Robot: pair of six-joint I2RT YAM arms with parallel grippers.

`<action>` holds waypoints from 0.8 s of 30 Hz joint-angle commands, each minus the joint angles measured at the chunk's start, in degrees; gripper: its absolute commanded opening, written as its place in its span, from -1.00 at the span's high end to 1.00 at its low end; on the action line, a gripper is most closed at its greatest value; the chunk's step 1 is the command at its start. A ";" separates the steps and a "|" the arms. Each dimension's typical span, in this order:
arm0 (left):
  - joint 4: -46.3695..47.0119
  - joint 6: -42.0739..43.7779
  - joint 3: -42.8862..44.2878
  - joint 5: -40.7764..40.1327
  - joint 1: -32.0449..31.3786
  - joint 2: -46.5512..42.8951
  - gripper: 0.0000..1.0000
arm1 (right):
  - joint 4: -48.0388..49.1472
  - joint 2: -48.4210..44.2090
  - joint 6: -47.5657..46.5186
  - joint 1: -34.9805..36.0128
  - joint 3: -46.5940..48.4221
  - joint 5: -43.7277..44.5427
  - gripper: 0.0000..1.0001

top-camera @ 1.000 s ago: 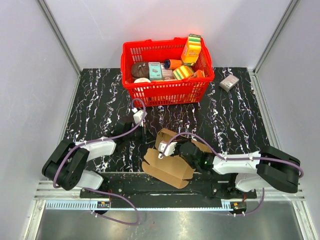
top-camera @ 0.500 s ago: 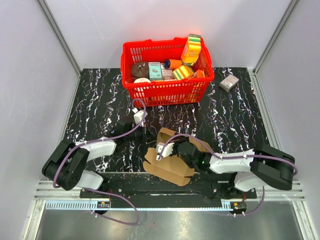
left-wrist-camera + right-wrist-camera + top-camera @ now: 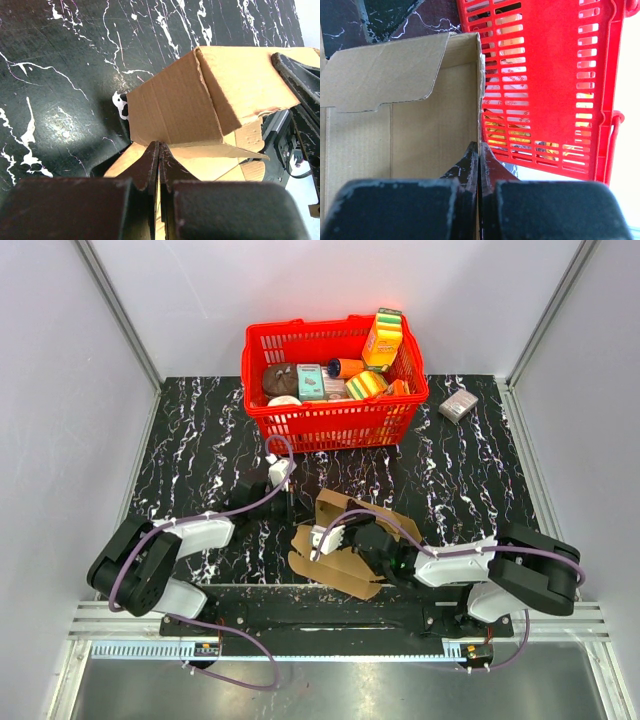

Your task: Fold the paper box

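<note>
The paper box (image 3: 345, 575) is a brown, half-formed carton at the near middle of the table, between both arms. My left gripper (image 3: 295, 518) is at its left side. In the left wrist view this gripper (image 3: 159, 146) is shut and empty by a thin cardboard edge, under a raised folded panel of the paper box (image 3: 170, 110). My right gripper (image 3: 322, 540) reaches in from the right. In the right wrist view it (image 3: 479, 145) is shut on the upright wall edge of the paper box (image 3: 420, 140), with a flap bent over at the top.
A red basket (image 3: 330, 422) full of printed packages stands at the back, just beyond the carton, and fills the right part of the right wrist view (image 3: 545, 75). A small grey-pink box (image 3: 458, 405) lies at the back right. The right arm (image 3: 295, 100) sits close on the right of the carton.
My right arm has stretched further left and the carton has shifted and turned slightly with it. The left gripper has stayed almost in place.
</note>
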 commanded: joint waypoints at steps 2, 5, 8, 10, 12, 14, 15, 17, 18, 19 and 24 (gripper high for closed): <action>3.20 1.38 2.09 -0.19 -0.36 0.40 1.00 | 9.62 1.80 -3.76 1.33 -1.39 2.64 0.98; 3.20 1.55 1.65 -0.62 -0.28 0.40 1.00 | 11.91 2.95 -5.43 2.12 -1.92 3.61 0.94; 3.20 1.73 1.21 -1.33 -0.28 0.31 1.00 | 12.26 3.74 -5.78 2.91 -2.19 4.23 0.93; 3.11 1.91 0.77 -1.94 -0.28 0.13 1.00 | 13.14 4.61 -5.78 3.52 -2.45 4.92 0.93; 3.11 1.99 0.25 -2.55 -0.28 -0.13 1.00 | 13.67 5.06 -5.52 3.79 -2.71 5.46 0.93; 3.46 2.17 -0.28 -2.82 -0.28 -0.83 0.94 | 14.20 5.41 -5.17 4.05 -2.80 5.81 0.91; 3.81 2.34 -0.63 -3.34 -0.28 -1.10 0.87 | 14.20 5.50 -4.91 4.14 -2.80 5.90 0.90; 4.34 2.87 -1.25 -3.79 -0.28 -1.71 0.73 | 14.55 5.59 -4.73 4.40 -2.89 6.07 0.89; 4.69 2.96 -1.60 -4.22 -0.28 -1.89 0.69 | 14.64 5.67 -4.64 4.32 -2.89 6.07 0.89; 4.95 3.05 -1.77 -4.32 -0.28 -2.24 0.64 | 14.64 5.59 -4.47 4.32 -2.89 5.99 0.88; 8.99 4.19 -3.88 -4.84 -0.28 -2.94 0.40 | 15.34 5.85 -3.24 4.32 -2.98 6.07 0.87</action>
